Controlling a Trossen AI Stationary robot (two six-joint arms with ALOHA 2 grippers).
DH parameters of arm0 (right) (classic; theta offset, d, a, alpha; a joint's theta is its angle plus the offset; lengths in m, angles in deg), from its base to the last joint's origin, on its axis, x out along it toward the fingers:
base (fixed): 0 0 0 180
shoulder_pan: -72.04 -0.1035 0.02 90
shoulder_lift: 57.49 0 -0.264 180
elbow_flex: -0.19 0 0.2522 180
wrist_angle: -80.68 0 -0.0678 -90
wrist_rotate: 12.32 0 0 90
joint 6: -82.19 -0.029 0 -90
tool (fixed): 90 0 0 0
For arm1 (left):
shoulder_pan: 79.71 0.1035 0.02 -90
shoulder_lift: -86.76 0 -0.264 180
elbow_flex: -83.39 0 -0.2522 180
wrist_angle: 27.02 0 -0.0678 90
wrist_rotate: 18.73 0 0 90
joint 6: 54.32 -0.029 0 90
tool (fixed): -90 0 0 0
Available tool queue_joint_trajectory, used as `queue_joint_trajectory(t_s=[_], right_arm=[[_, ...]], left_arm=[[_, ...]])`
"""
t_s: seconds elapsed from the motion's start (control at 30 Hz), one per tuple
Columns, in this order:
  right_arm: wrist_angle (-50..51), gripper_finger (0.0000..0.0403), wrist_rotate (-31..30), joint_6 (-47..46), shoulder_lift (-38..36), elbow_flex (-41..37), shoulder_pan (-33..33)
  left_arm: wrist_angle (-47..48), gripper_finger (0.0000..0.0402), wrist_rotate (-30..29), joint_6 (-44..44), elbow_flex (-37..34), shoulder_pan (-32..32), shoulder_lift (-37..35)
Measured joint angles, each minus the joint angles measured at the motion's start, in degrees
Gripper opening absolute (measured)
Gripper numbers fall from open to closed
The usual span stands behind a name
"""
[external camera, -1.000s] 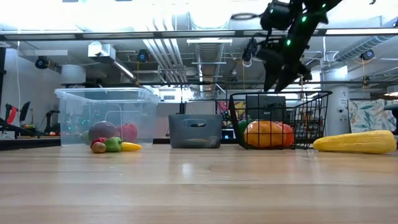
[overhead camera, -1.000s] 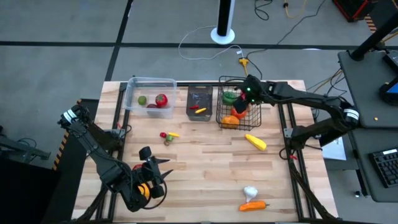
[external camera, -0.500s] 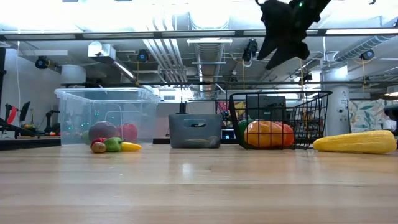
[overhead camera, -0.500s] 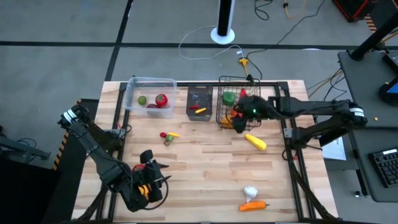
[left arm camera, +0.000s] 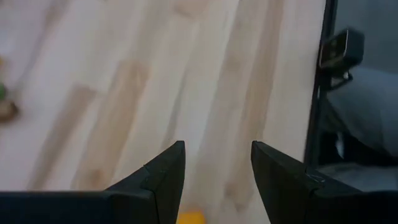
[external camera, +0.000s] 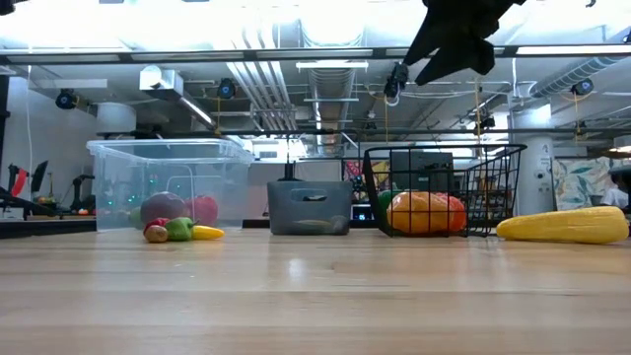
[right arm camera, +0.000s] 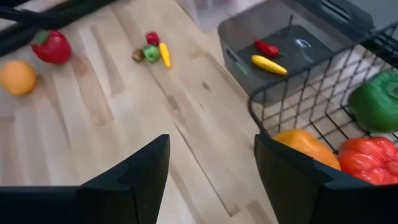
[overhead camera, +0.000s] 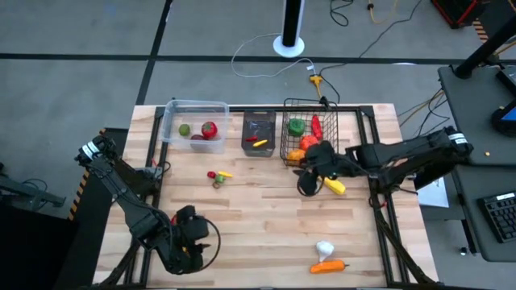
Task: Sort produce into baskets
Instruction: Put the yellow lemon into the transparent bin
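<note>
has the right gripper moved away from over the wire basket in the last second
Yes. In the high view the right gripper has pulled back from above the wire basket toward the table's near side and is beside the corn, empty.

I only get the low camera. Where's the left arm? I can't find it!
Observer: Its pincer hangs open over the near left part of the table, out of your camera's view to the left.
Operator: Is there food I can't see?
Observer: Yes, a white garlic with an orange pepper beside it, near the front right.
Operator: What's inside the dark bin?
Observer: A small yellow piece and a small red piece.
</note>
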Motion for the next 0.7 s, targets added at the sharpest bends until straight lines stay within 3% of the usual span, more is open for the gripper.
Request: queue_joint_trajectory(t_s=[0.37,0.5,0.7], right_arm=[[-6.55,0.0224,-4.28,-1.04,3.19,-0.37,-7.53],[-8.49,0.0224,-4.26,-1.04,5.88,-0.39,-8.67],[-10.02,0.0224,-4.12,-1.01,9.33,-0.33,-9.36]], left_arm=[[7.22,0.0167,17.36,13.66,0.0,0.0,0.0],[6.83,0.0167,23.21,10.54,0.0,-0.53,0.0],[6.65,0.0167,22.93,-0.93,0.0,-3.26,0.9]])
